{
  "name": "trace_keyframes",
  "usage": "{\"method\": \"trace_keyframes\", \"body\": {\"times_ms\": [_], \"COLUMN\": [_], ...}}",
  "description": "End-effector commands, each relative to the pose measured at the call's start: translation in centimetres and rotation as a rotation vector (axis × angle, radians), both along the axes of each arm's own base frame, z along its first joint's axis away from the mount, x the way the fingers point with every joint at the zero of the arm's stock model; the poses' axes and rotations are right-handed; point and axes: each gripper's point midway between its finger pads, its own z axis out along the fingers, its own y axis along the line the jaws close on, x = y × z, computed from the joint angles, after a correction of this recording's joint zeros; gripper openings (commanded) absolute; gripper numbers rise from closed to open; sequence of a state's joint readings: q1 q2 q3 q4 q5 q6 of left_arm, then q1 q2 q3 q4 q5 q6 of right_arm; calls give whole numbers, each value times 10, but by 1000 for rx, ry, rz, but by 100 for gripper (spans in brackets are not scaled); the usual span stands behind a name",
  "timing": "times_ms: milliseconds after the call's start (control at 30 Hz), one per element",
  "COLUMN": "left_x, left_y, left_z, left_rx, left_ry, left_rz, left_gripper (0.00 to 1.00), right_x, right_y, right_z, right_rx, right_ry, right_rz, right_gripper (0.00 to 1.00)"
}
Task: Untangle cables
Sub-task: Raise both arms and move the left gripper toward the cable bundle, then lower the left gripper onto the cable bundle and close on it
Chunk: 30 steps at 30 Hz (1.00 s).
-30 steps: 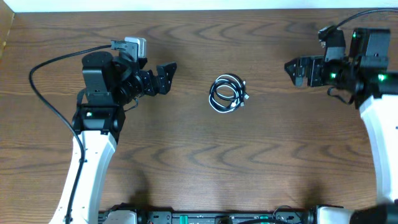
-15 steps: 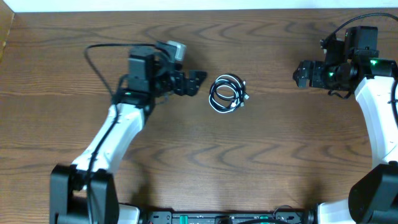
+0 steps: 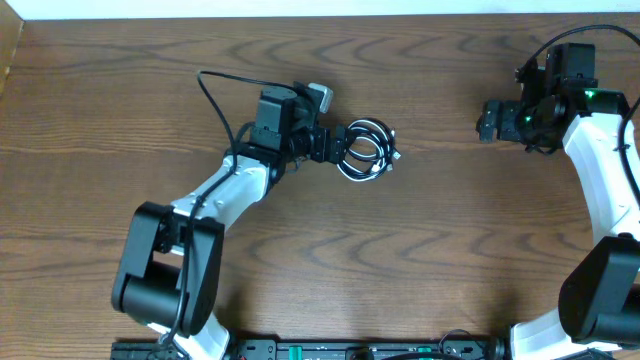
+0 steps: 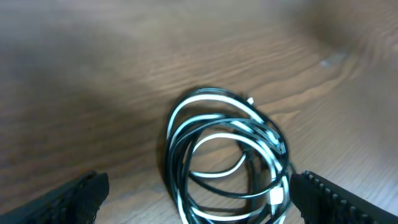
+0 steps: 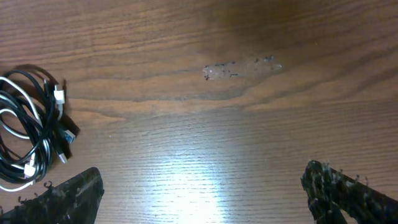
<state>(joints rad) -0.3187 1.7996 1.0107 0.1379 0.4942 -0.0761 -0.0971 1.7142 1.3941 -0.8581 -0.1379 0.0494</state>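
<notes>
Wooden table [image 3: 300,260] bears cables [image 3: 365,150] coiled flat, plugs [image 3: 396,156] at right.

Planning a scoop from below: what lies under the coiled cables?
Through the loops of the cables only the wooden table shows. Where strands cross, the lower ones are partly covered, so their order is unclear.
</notes>
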Motion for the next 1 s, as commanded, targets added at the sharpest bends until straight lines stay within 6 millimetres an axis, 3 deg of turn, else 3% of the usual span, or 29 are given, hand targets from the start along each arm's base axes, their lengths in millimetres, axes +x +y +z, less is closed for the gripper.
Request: {"method": "trace_keyframes", "body": {"times_ms": [0, 367, 700, 967], "left_x": [5, -1, -15, -13], "left_y": [-3, -2, -13, -7], "left_z": [-5, -28, -44, -49], "left_rx": [-9, -16, 147, 232], "left_ry": [31, 130, 103, 78], "left_rz": [32, 68, 67, 119], "left_gripper": [98, 79, 79, 78], "right_x": [4, 4, 4, 1], "right_y": [-5, -13, -13, -13], "right_z": [-1, -3, -3, -5], "right_rx": [-4, -16, -16, -16], "right_ry": [4, 16, 17, 27], "right_rz": [-27, -109, -113, -113], "right_gripper": [99, 99, 99, 99]}}
